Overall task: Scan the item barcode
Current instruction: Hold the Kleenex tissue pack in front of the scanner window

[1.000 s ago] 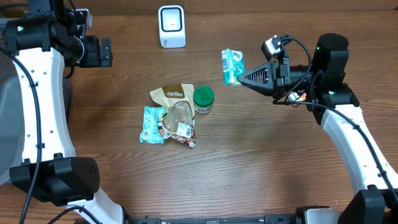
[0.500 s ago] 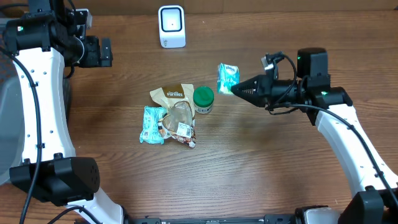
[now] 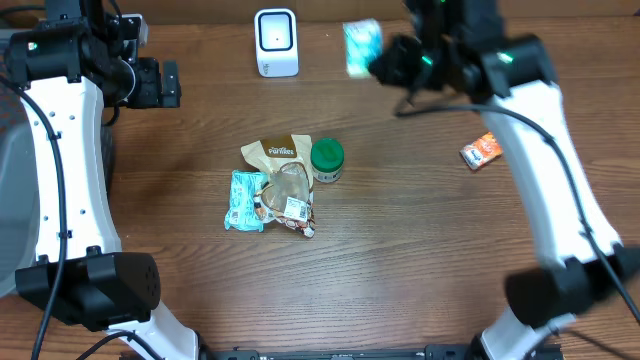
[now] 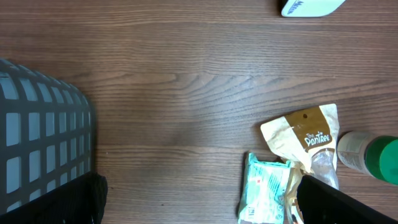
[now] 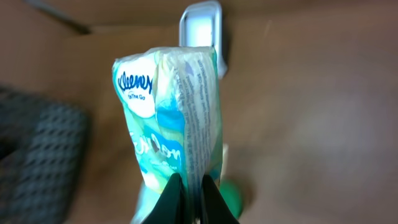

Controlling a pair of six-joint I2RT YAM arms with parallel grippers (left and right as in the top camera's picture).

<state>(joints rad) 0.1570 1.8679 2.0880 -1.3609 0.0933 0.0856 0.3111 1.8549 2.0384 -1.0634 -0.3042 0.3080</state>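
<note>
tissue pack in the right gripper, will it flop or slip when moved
Likely light and soft: the tissue pack is film-wrapped, pinched at one end by the right gripper, yet sticks out without drooping. The glossy film looks slippery, so it might slide in a fast swing.

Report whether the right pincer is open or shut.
Shut: the right pincer grips the tissue pack. In the right wrist view it pinches the pack's bottom edge.
</note>
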